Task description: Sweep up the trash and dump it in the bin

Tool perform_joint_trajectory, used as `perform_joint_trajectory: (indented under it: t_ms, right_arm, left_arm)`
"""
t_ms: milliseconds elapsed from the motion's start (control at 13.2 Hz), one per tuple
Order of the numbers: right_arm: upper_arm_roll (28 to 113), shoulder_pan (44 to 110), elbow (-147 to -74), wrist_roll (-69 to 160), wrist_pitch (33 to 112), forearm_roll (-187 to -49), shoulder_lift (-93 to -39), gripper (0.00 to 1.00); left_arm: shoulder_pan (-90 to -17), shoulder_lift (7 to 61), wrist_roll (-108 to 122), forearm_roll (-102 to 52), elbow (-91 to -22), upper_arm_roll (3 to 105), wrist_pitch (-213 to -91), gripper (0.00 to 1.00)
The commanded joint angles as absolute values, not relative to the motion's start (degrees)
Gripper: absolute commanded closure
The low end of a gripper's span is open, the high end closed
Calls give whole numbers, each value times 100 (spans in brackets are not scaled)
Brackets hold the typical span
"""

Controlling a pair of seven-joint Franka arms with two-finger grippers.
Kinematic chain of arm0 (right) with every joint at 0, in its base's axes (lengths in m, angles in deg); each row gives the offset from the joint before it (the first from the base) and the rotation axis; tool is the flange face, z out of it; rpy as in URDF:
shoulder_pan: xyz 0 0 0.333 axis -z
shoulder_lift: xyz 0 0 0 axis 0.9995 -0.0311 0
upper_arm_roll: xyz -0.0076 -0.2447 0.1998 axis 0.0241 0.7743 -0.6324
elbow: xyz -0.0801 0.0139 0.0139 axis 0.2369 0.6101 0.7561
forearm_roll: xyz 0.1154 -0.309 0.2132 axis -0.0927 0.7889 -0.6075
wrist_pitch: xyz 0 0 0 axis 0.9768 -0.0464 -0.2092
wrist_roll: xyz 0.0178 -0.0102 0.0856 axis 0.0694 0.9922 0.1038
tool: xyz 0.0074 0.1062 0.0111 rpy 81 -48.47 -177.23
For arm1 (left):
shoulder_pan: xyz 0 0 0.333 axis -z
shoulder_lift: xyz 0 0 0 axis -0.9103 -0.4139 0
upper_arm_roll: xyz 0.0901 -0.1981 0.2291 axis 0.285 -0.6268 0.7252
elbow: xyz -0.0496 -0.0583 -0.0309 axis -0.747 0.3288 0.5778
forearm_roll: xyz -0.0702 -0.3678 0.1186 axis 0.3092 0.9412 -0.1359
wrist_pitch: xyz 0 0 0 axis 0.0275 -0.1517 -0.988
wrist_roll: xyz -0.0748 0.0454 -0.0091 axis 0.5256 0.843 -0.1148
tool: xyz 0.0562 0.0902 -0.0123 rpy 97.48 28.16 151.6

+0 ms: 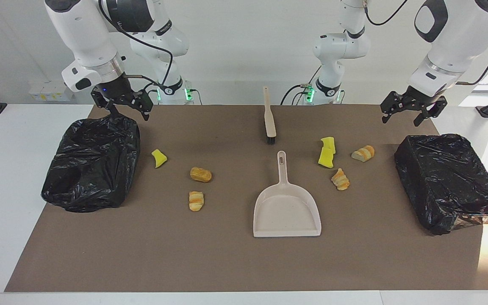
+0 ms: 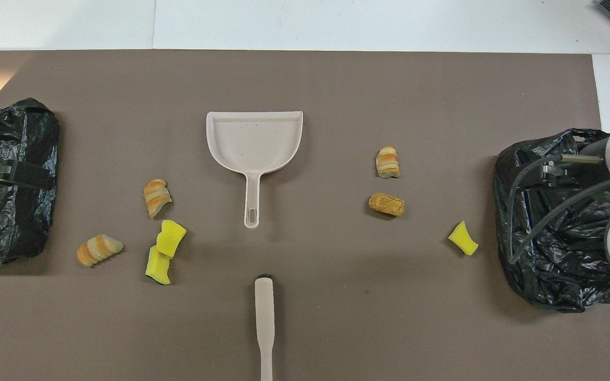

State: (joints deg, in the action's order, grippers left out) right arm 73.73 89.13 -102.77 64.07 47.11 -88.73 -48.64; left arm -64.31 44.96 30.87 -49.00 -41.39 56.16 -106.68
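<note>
Brown mat (image 1: 235, 254) holds dustpan (image 1: 286, 207), brush (image 1: 269, 116), trash (image 1: 201, 174) (no legible writing).

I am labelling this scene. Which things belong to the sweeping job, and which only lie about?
For the job:
- brush
- dustpan
- seven trash pieces, e.g. yellow wedge, striped roll
- two black-bagged bins

Lying about:
- brown mat only

Both pincers hang open: the right pincer (image 1: 122, 103) just above one black-bagged bin (image 1: 91, 163), the left pincer (image 1: 413, 109) above the other bin (image 1: 449, 182).
</note>
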Motion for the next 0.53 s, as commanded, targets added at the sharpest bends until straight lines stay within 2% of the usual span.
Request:
perform_joint_trajectory:
  t_ms: [0,454]
  right_arm:
    - [7329,8936,-9922,6220,4744,-8919,-5084,0]
    - [7338,8927,-9900,6185,4796,-8884,-5104,0]
  left_arm:
    - [-6414,4606,3304,-4976,-4155,5652,-10537,0]
    - [-6414,4607,3297,-4967,-4156,5644,-10502,0]
